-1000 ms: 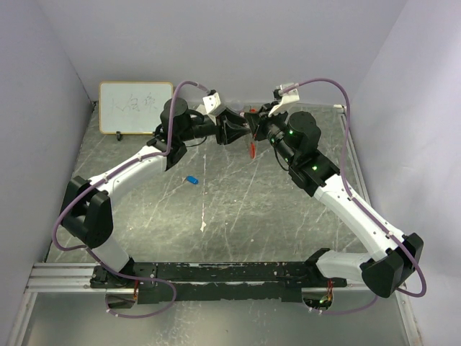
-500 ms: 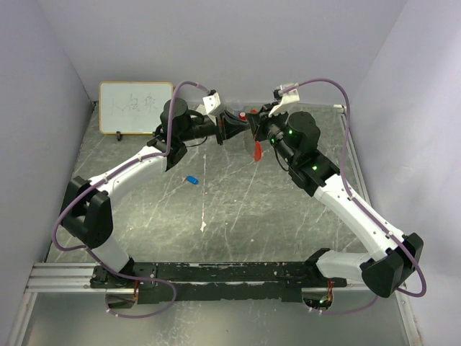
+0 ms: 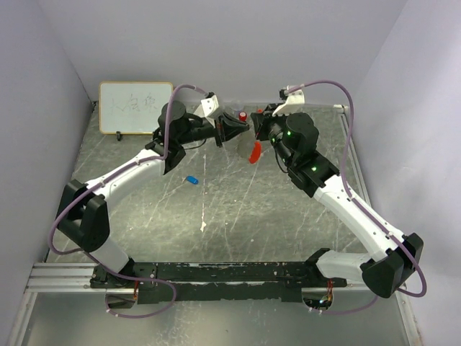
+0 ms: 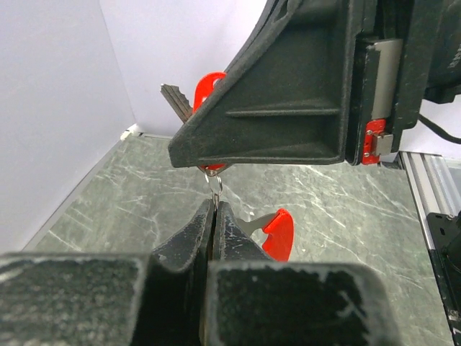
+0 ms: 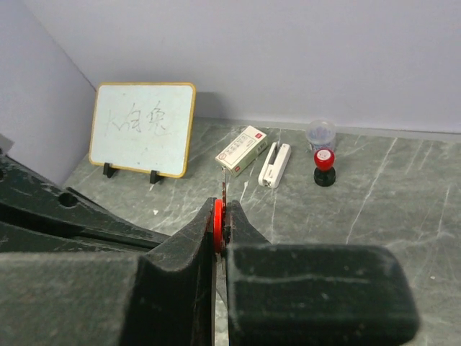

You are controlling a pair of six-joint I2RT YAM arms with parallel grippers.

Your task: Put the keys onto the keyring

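Both of my grippers meet in the air above the far part of the grey marbled table (image 3: 238, 209), tips almost touching. My left gripper (image 4: 214, 209) is pressed fully together on the thin metal ring (image 4: 214, 182) of the keyring, and the ring stands upright out of its tips. Directly above it, my right gripper (image 5: 220, 210) is clamped on the red plastic head of a key. In the right wrist view, a red edge shows between the right fingers. In the left wrist view, the key's red head and its grooved grey metal blade (image 4: 176, 101) stick out behind the right finger, with the ring just below them.

Just right of my left fingers and a little lower hangs another tiny silver-bladed key with a red plastic head (image 4: 279, 232), its blade pointing toward the fingers. I cannot tell whether it is threaded on the ring. The tiny key with a blue plastic head (image 3: 191, 179) lies flat on the table, well apart from both grippers, near my left forearm.

Against the back wall stand a wood-framed whiteboard (image 5: 142, 128) and a small red-and-black bottle (image 5: 324, 167).
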